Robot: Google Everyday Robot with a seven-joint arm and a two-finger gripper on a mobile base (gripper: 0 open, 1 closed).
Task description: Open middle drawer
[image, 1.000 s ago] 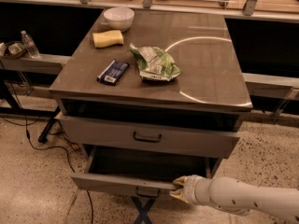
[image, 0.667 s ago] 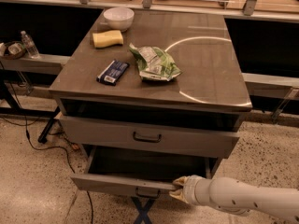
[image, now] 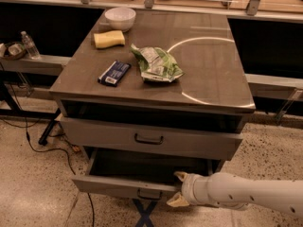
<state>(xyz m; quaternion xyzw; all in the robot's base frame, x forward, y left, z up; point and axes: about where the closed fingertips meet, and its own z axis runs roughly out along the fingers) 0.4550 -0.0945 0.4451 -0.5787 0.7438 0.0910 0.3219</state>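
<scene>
Pincer (image: 178, 188) spread at right end of middle drawer (image: 118, 187).

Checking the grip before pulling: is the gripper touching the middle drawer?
Cannot tell. The camera view shows the gripper at the right end of the front of the middle drawer, fingers spread above and below it, but neither contact nor gap shows plainly.

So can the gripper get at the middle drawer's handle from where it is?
Probably yes. The gripper sits at the front of the middle drawer, close beside its handle, with nothing between them. That front stands pulled out, clear of the drawer above.
</scene>
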